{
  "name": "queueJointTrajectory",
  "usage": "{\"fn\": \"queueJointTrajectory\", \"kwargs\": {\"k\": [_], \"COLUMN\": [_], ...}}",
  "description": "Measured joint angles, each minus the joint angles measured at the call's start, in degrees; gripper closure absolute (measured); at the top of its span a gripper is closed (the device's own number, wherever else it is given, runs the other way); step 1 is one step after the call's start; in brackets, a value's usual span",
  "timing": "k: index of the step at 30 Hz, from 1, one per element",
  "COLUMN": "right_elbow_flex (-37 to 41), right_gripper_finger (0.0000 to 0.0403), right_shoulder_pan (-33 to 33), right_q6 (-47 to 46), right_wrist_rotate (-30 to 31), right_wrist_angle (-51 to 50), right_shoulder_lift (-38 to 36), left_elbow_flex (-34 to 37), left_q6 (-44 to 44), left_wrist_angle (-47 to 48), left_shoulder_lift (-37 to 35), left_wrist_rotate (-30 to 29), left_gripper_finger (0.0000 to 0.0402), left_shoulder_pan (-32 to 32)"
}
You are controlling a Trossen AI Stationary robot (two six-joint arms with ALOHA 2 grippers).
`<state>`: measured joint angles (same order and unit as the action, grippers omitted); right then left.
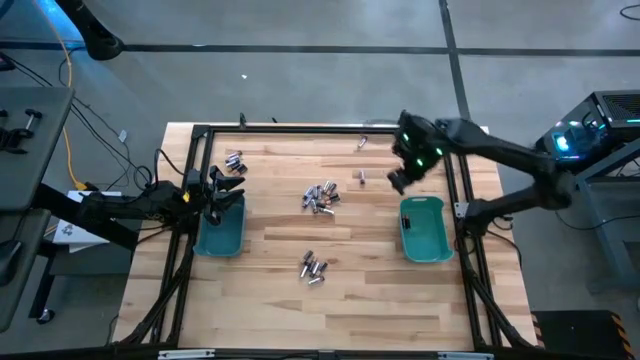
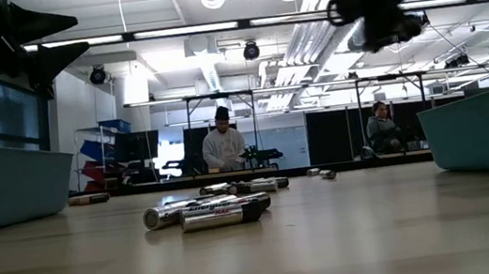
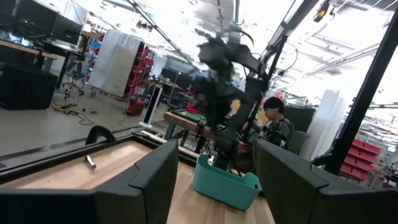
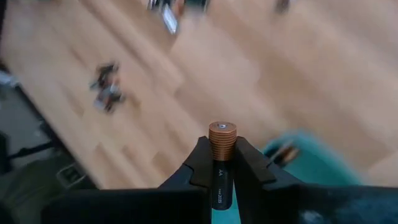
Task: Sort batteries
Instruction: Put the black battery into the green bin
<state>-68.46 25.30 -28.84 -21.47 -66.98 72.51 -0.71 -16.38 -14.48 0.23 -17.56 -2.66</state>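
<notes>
Batteries lie in loose clusters on the wooden table: one at the middle [image 1: 320,197], one nearer [image 1: 313,267], one by the left far corner [image 1: 233,160], with two strays [image 1: 361,177] farther right. The low view shows the near cluster [image 2: 212,212]. My right gripper [image 4: 222,152] hangs high over the table [image 1: 398,180], just beyond the far end of the right teal bin [image 1: 425,228], shut on a dark battery with a copper end [image 4: 222,138]. My left gripper [image 1: 215,198] waits open over the left teal bin [image 1: 220,232]. My right gripper pinches the dark battery between its two fingers, on the dark body [image 4: 221,177] just behind the copper end. The battery lies along the fingers, and its copper end [image 4: 222,134] sticks out past the fingertips. The fingers slant downward, and the battery is lifted clear of the table.
A black metal frame [image 1: 300,128] runs around the table's edges. Free wood lies between the clusters and along the near edge. Beyond the table, people sit at desks [image 2: 225,144]. The left wrist view shows the right bin [image 3: 224,182] and the right arm above it.
</notes>
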Motion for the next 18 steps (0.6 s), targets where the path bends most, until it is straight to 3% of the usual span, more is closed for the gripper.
{"fn": "queueJointTrajectory", "kwargs": {"k": [3, 6, 11, 18], "right_elbow_flex": [8.6, 16.0, 25.2, 35.8], "right_gripper_finger": [0.0385, 0.0386, 0.0386, 0.0386], "right_shoulder_pan": [-4.0, -7.7, -12.0, -14.8], "right_q6": [-10.1, -20.8, -35.9, -43.8], "right_wrist_rotate": [-3.8, -4.0, -0.2, 6.6], "right_wrist_angle": [1.5, 3.0, 5.7, 16.4], "right_shoulder_lift": [-6.9, -12.7, -18.3, -19.3], "left_elbow_flex": [0.0, 0.0, 0.0, 0.0], "left_q6": [0.7, 2.1, 3.0, 3.0], "left_wrist_angle": [0.0, 0.0, 0.0, 0.0], "left_shoulder_lift": [0.0, 0.0, 0.0, 0.0], "left_wrist_rotate": [-0.1, -0.2, -3.2, -4.8], "left_gripper_finger": [0.0199, 0.0199, 0.0199, 0.0199], "left_shoulder_pan": [0.0, 0.0, 0.0, 0.0]}}
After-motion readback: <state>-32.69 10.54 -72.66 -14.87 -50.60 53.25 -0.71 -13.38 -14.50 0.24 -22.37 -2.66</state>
